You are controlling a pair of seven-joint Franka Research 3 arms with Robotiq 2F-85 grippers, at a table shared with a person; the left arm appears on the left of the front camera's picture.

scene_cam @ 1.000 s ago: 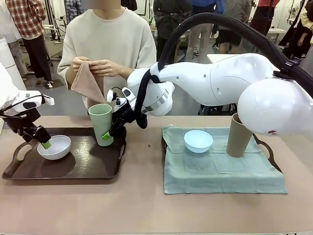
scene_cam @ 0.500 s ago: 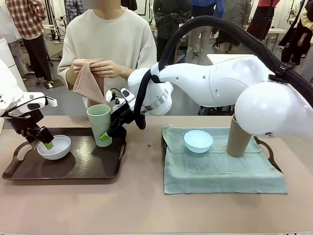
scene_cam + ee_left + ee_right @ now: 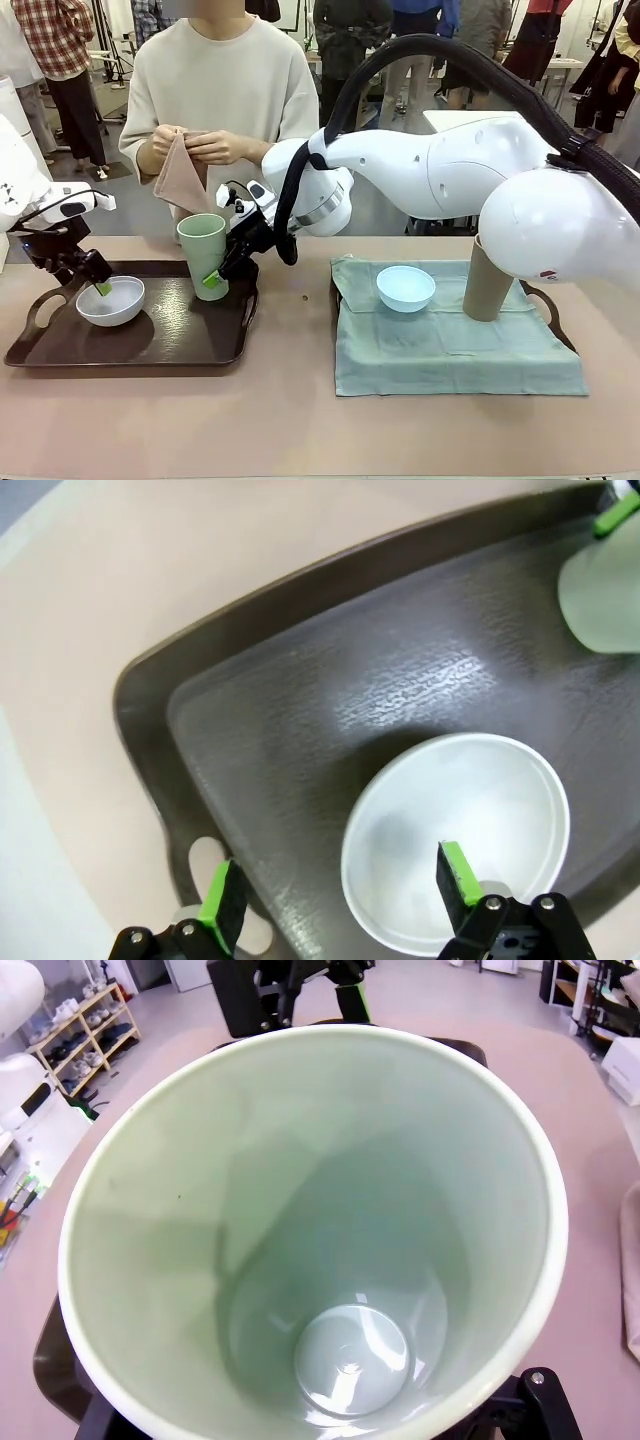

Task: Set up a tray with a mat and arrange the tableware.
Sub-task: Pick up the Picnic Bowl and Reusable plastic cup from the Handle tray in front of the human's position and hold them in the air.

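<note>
Green tumbler (image 3: 203, 245) was pinched tight by the right gripper (image 3: 213, 277) at the dark tray's (image 3: 150, 345) far right corner. Left gripper (image 3: 96, 283) hung wide open astride the white bowl's (image 3: 112, 302) rim near that tray's left end. Blue bowl (image 3: 405, 288) and brown tumbler (image 3: 488, 280) stood on the mat (image 3: 450, 350) over the other tray (image 3: 548, 305).

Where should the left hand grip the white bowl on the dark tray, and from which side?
Pinch the rim of the white bowl from above, on the side toward the tray handle, one finger inside, one outside: it sits upright and thin-walled. The left hand straddles that rim, open.
</note>
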